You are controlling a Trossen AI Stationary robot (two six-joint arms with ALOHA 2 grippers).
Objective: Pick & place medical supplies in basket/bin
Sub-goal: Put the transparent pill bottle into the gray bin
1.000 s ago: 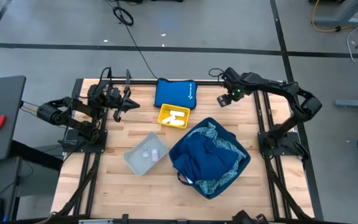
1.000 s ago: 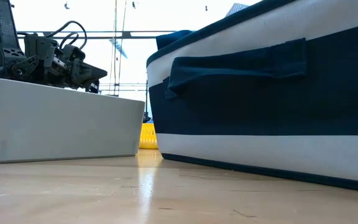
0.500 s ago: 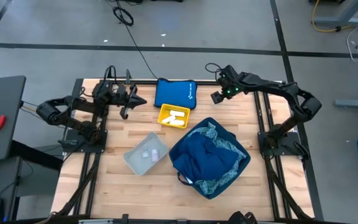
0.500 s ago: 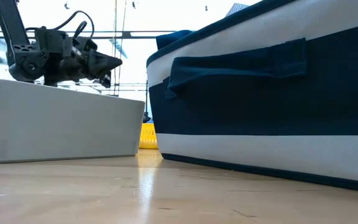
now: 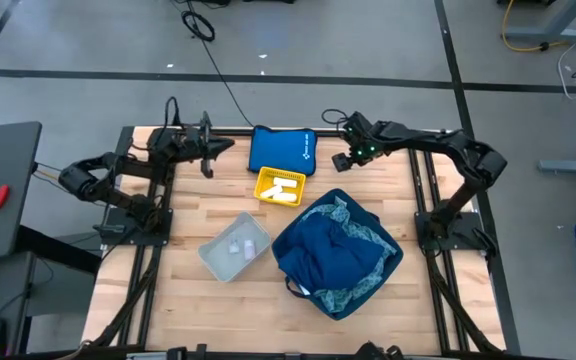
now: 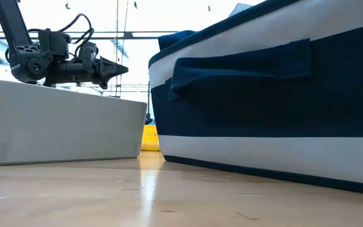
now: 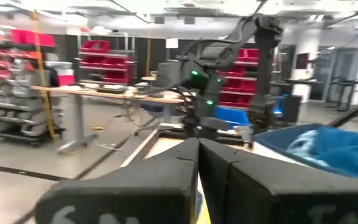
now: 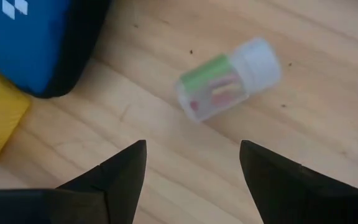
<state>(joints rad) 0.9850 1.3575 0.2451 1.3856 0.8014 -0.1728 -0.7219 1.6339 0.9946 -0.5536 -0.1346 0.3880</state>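
Vial, lying on its side on the table just beside the blue pouch, is our target: our right gripper hovers spread above it, and next we judge we must descend and pinch.

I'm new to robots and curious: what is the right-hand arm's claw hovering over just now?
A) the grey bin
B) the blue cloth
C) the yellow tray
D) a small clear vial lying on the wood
D: in the right wrist view, the open right gripper points down at a clear vial lying on bare table.
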